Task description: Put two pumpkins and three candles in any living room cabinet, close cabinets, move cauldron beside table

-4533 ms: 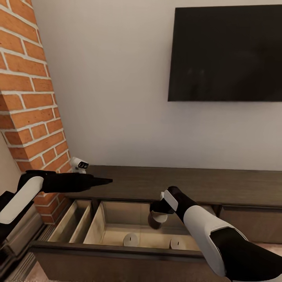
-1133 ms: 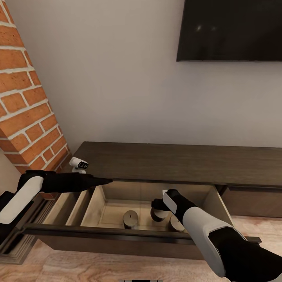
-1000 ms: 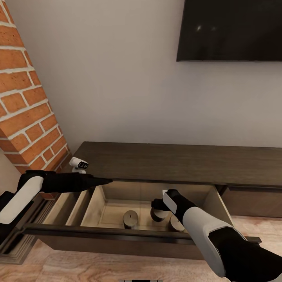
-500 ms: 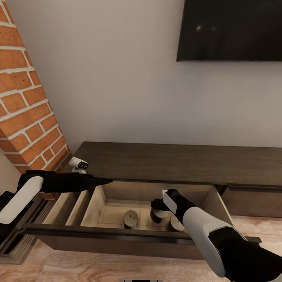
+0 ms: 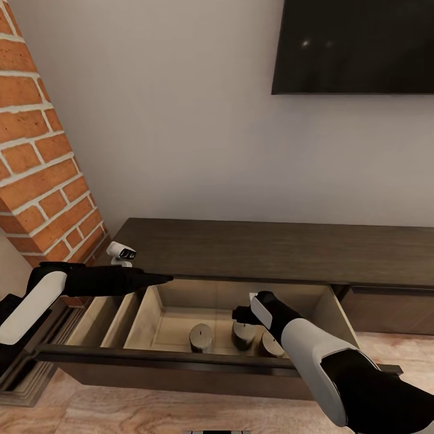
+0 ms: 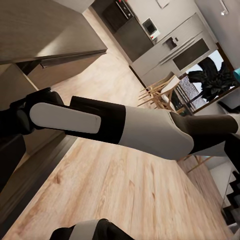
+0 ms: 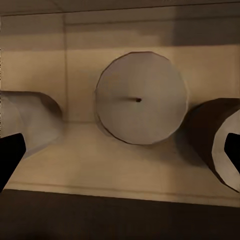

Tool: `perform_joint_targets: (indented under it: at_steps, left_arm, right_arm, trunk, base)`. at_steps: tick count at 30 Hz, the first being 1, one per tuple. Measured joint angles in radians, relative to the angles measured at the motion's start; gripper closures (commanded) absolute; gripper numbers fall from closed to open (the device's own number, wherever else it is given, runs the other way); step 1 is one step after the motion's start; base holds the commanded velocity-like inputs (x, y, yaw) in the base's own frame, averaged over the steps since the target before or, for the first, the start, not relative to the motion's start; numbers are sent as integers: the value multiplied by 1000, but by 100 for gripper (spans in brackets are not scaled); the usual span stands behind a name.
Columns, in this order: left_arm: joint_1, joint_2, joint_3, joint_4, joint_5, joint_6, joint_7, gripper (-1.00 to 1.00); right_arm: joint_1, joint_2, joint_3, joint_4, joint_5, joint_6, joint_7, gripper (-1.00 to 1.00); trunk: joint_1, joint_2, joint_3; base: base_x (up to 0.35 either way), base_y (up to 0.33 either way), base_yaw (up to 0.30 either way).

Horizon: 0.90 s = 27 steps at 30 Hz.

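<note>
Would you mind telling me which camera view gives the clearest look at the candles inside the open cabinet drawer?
The head view: all three candles stand upright in the pale drawer beneath the right gripper. The right wrist view shows the middle candle top-on, its neighbours cut by the frame edges. The left wrist view looks at the right arm and floor.

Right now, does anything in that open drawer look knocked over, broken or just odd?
Nothing stands out. Three candles stand upright in the open drawer: one at left, one in the middle just under the right gripper, whose jaws are spread, and one at right partly behind the arm. None is tipped or damaged.
</note>
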<state>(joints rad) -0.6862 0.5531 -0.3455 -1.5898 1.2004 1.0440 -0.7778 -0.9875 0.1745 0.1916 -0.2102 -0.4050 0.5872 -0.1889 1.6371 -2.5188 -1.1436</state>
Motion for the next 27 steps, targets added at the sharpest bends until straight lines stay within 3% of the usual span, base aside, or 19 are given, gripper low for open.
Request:
perform_joint_targets:
  at_steps: [6, 18, 27]
  left_arm:
    - [0, 0, 0, 0, 0, 0, 0, -100]
    - [0, 0, 0, -1, 1, 0, 0, -100]
    - [0, 0, 0, 0, 2, 0, 0, -100]
  right_arm:
    - [0, 0, 0, 0, 0, 1, 13, -100]
    - [0, 0, 0, 0, 0, 5, 14, -100]
    - [0, 0, 2, -4, -7, 140, 6, -100]
  trunk:
    - [0, 0, 0]
    - [-5, 3, 46]
    - [-6, 3, 54]
  base:
    - [0, 0, 0]
    - [0, 0, 0]
    - [0, 0, 0]
